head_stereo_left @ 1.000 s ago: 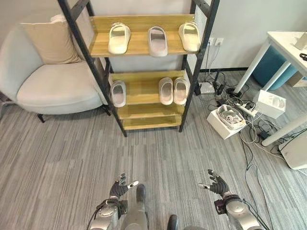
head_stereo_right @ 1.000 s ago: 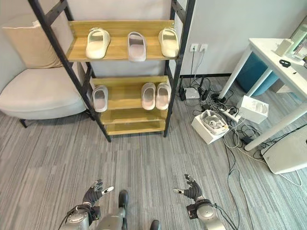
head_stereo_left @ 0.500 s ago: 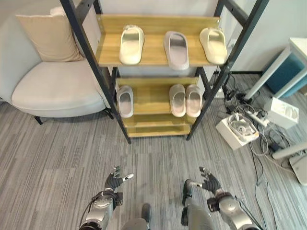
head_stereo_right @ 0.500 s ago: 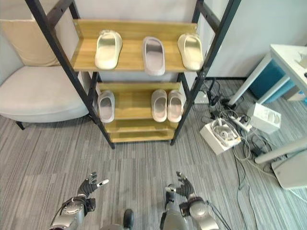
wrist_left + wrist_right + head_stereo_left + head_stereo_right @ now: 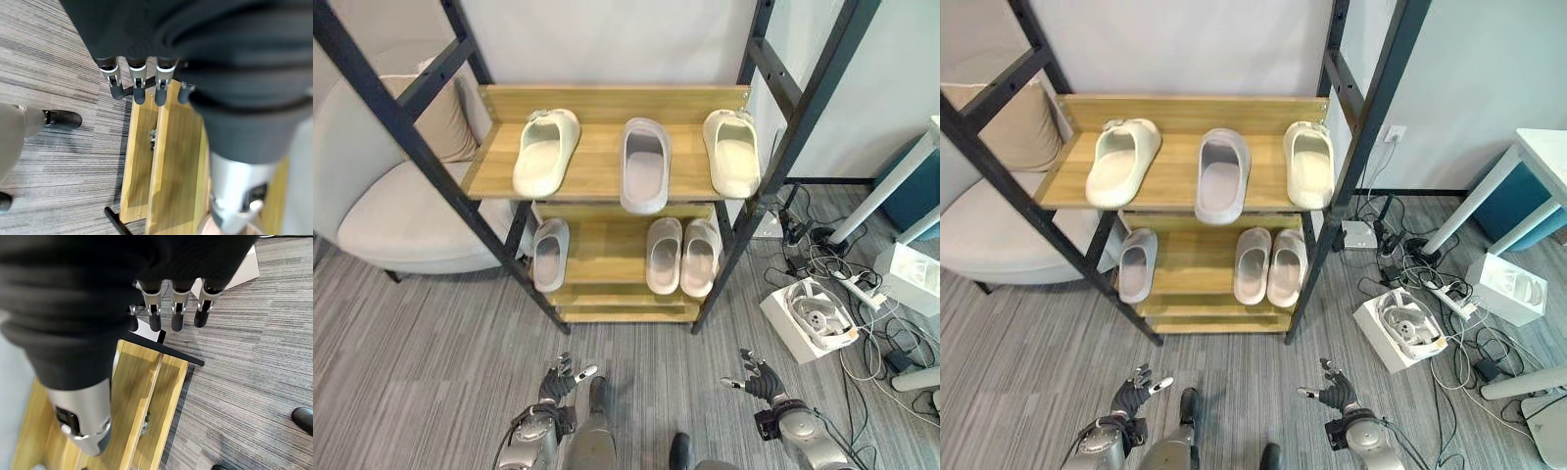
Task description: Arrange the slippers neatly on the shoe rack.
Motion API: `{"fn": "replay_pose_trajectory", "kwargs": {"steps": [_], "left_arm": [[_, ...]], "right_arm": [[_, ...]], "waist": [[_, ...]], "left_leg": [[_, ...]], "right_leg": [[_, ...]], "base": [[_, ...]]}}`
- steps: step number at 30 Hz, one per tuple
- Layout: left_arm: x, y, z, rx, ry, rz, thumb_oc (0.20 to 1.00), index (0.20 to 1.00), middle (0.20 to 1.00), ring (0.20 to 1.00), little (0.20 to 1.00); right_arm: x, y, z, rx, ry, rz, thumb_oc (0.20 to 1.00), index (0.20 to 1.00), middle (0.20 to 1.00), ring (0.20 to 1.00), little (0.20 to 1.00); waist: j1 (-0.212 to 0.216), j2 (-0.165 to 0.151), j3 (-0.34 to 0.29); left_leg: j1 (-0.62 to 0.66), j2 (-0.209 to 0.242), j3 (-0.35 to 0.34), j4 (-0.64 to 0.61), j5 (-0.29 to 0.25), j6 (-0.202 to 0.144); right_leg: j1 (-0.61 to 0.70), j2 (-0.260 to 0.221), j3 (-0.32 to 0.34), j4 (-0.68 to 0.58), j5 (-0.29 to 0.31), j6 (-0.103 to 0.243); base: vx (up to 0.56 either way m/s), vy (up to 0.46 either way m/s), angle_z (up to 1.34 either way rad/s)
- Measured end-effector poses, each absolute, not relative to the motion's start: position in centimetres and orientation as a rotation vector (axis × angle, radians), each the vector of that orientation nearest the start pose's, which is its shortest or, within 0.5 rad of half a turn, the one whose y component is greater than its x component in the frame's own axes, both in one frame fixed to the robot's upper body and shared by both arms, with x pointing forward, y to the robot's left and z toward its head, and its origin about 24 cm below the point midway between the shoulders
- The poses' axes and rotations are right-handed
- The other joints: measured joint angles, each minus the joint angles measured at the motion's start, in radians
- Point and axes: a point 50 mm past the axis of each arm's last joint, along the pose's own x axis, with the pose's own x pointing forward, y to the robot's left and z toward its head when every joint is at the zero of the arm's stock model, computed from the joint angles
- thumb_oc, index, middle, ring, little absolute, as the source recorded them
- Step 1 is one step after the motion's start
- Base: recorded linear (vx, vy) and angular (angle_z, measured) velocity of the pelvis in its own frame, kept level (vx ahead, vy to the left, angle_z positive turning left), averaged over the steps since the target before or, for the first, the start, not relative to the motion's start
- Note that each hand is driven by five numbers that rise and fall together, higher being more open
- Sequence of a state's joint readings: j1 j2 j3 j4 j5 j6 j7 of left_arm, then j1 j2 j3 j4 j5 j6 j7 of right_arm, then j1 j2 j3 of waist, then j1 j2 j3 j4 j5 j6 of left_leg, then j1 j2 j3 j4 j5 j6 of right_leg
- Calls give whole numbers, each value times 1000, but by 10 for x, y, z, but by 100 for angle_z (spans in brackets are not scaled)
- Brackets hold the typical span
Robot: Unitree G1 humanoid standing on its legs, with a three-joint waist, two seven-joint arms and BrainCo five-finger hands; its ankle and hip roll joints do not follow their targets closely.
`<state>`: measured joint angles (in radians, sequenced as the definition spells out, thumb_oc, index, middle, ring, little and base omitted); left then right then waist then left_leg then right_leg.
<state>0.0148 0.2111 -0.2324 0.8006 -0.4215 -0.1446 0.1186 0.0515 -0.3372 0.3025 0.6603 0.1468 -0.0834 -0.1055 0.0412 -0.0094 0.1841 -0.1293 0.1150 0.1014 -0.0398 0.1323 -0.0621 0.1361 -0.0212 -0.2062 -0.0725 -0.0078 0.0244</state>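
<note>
Both hands hung low in front of the shoe rack, well short of it and holding nothing. Left hand had its fingers spread and relaxed above the grey floor, and the right hand was likewise spread with straight fingers; in the wrist views each hand's dark-tipped fingers pointed toward the rack's wooden lower boards.

All the slippers sat on the rack, well apart from either hand. On its top shelf lay a cream slipper at the left end, angled a little, a grey slipper in the middle with its heel just over the front edge, and another cream slipper at the right end. On the shelf below, one grey slipper lay alone at the left end, and a pair lay side by side, touching, toward the right end.

Left of the rack stood a pale armchair with a cushion. Right of the rack, an open white box and tangled cables lay on the floor.
</note>
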Motion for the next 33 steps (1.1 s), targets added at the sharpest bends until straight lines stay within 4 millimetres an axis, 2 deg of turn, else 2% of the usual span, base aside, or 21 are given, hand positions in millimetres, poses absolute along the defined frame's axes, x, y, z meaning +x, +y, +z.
{"fn": "replay_pose_trajectory", "kwargs": {"steps": [1,2,3,4,5,6,8,9,10,12,13,14,15,17,21,23,25,26,30,31,33], "left_arm": [[175,193,-116,-62,706,165,1000,1000,1000,1000,1000],[174,194,-115,-58,702,166,1000,1000,1000,1000,1000],[185,200,-108,-39,665,161,1000,1000,1000,1000,1000],[197,205,-101,-18,633,158,1000,1000,1000,1000,1000],[204,208,-96,-6,613,156,1000,1000,1000,1000,1000],[206,210,-94,1,604,157,1000,1000,1000,1000,1000],[208,217,-91,22,595,165,1000,1000,1000,1000,1000],[206,219,-92,27,599,169,1000,1000,1000,1000,1000],[203,224,-92,40,607,177,1000,1000,1000,1000,1000],[195,227,-96,42,627,185,1000,1000,1000,1000,1000],[191,228,-98,36,638,196,1000,1000,1000,1000,1000],[186,226,-101,25,651,200,1000,1000,1000,1000,1000],[174,223,-108,6,683,207,1000,1000,1000,1000,1000],[169,218,-111,-9,696,202,1000,1000,1000,1000,1000],[174,206,-108,-30,668,165,1000,1000,1000,1000,1000],[183,202,-99,-37,618,139,1000,1000,1000,1000,1000],[191,201,-88,-30,558,115,1000,1000,1000,1000,1000],[193,201,-85,-8,541,101,1000,1000,1000,1000,1000],[193,212,-69,84,472,41,1000,1000,1000,1000,1000],[192,215,-61,110,441,18,1000,1000,1000,1000,1000],[191,216,-59,142,433,-14,1000,1000,1000,1000,1000]], "right_arm": [[177,-208,-100,-298,664,30,1000,1000,1000,1000,1000],[176,-204,-102,-287,667,35,1000,1000,1000,1000,1000],[174,-195,-104,-256,669,45,1000,1000,1000,1000,1000],[179,-187,-103,-237,658,55,1000,1000,1000,1000,1000],[185,-182,-100,-227,639,65,1000,1000,1000,1000,1000],[185,-178,-101,-219,637,71,1000,1000,1000,1000,1000],[185,-174,-101,-220,637,89,1000,1000,1000,1000,1000],[185,-173,-101,-221,635,94,1000,1000,1000,1000,1000],[186,-171,-101,-222,631,101,1000,1000,1000,1000,1000],[184,-171,-101,-220,634,100,1000,1000,1000,1000,1000],[181,-172,-103,-222,647,101,1000,1000,1000,1000,1000],[179,-172,-105,-221,657,102,1000,1000,1000,1000,1000],[174,-172,-107,-220,670,102,1000,1000,1000,1000,1000],[171,-174,-108,-229,678,106,1000,1000,1000,1000,1000],[174,-186,-101,-329,646,146,1000,1000,1000,1000,1000],[184,-191,-83,-448,553,215,1000,1000,1000,1000,1000],[202,-193,-47,-544,373,272,1000,1000,1000,1000,1000],[206,-193,-36,-567,321,281,1000,1000,1000,1000,1000],[211,-200,9,-636,131,276,1000,1000,1000,1000,1000],[209,-200,35,-640,23,281,1000,1000,1000,1000,1000],[208,-196,52,-598,-67,294,1000,1000,1000,1000,1000]], "waist": [[-7,-10,5],[-8,-22,4],[-7,-57,-1],[-5,-70,6],[-7,-63,14],[-7,-66,13],[-3,-65,16],[1,-70,17],[1,-72,16],[3,-80,11],[3,-86,7],[5,-89,5],[6,-86,-5],[5,-82,-9],[2,-51,-33],[0,-43,-38],[-5,-30,-46],[-8,-27,-48],[-11,-22,-55],[-12,-18,-57],[-15,-20,-81]], "left_leg": [[35,-18,5,-37,22,26],[50,-39,21,-40,40,36],[57,-79,21,-37,15,71],[68,-109,27,-34,-9,102],[80,-115,12,-33,-17,112],[86,-123,3,-29,-28,119],[103,-138,-8,-33,-41,115],[113,-142,-7,-39,-43,115],[115,-150,-9,-40,-56,98],[113,-163,-9,-40,-68,95],[116,-168,-10,-40,-71,96],[122,-169,-10,-41,-76,98],[135,-162,-8,-47,-90,93],[151,-144,-11,-47,-99,77],[173,-86,-33,-46,-88,46],[186,-72,-35,-40,-87,43],[187,-65,-36,-40,-84,39],[191,-65,-35,-40,-84,39],[201,-67,-30,-47,-94,38],[201,-68,-27,-47,-96,42],[200,-68,-17,-47,-102,35]], "right_leg": [[-8,-27,11,52,-30,29],[-30,-55,16,114,-55,48],[-64,-106,16,205,-76,79],[-158,-149,28,418,-98,102],[-258,-177,54,609,-126,131],[-277,-178,82,626,-159,154],[-302,-180,105,567,-171,165],[-299,-177,101,493,-169,165],[-300,-176,97,397,-158,156],[-285,-176,97,214,-96,156],[-272,-177,98,158,-55,155],[-253,-178,97,132,-21,139],[-218,-171,89,78,53,130],[-180,-150,76,23,118,102],[-127,-89,42,-11,134,67],[-116,-72,39,-11,129,55],[-115,-65,37,-11,127,53],[-111,-65,38,-11,127,53],[-104,-69,45,-11,114,62],[-106,-70,48,-11,115,62],[-108,-70,59,-11,114,61]], "base": [[39,76,-15],[108,298,-8],[87,287,6],[114,306,23],[77,91,30],[92,22,28],[101,-39,23],[100,-86,13],[132,-133,5],[108,-106,7],[73,-60,5],[124,-101,-2],[70,-67,-2],[89,-83,-1],[40,-34,10],[5,-12,8],[0,0,0],[0,0,0],[-4,12,-6],[-7,15,-10],[-7,13,-16]]}}
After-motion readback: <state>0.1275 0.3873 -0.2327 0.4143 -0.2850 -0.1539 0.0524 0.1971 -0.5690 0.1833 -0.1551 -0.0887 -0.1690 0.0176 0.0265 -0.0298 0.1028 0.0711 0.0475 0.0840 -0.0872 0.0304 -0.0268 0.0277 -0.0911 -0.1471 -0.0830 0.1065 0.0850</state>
